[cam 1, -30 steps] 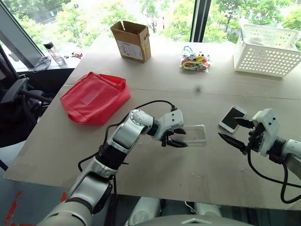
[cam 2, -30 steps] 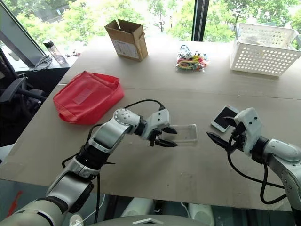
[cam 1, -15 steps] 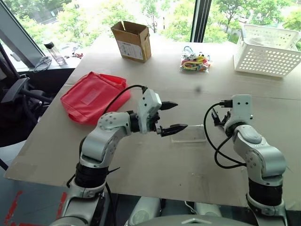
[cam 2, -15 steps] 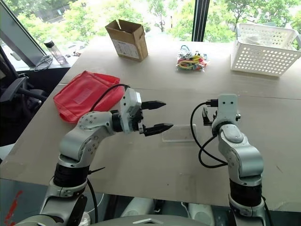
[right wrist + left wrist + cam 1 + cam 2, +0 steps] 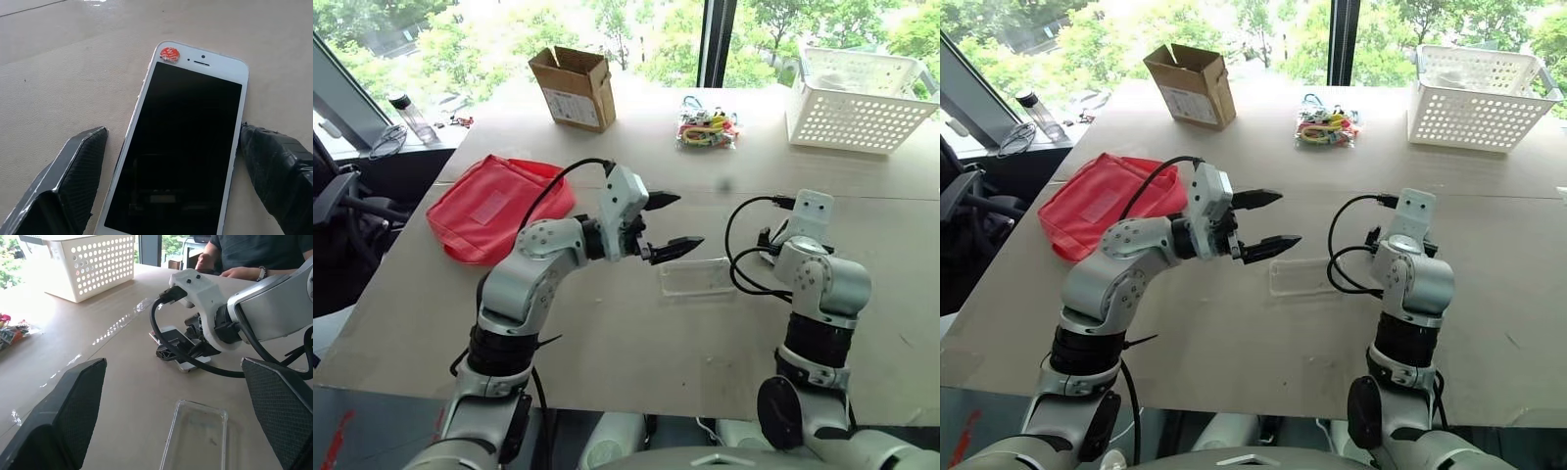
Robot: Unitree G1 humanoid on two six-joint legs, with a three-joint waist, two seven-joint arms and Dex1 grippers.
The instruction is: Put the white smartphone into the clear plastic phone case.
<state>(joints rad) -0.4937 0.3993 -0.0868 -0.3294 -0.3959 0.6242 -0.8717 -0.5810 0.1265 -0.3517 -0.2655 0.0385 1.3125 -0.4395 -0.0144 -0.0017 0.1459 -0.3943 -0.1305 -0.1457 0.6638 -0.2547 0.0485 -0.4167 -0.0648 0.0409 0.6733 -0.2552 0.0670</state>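
white smartphone (image 5: 183,147) flat on table (image 5: 607,333), screen up, lying between spread fingers of right gripper (image 5: 171,161), one pad at its edge, not clamped. clear plastic phone case (image 5: 697,277) empty, just beside. left gripper (image 5: 671,223) raised above case, released, holding nothing.
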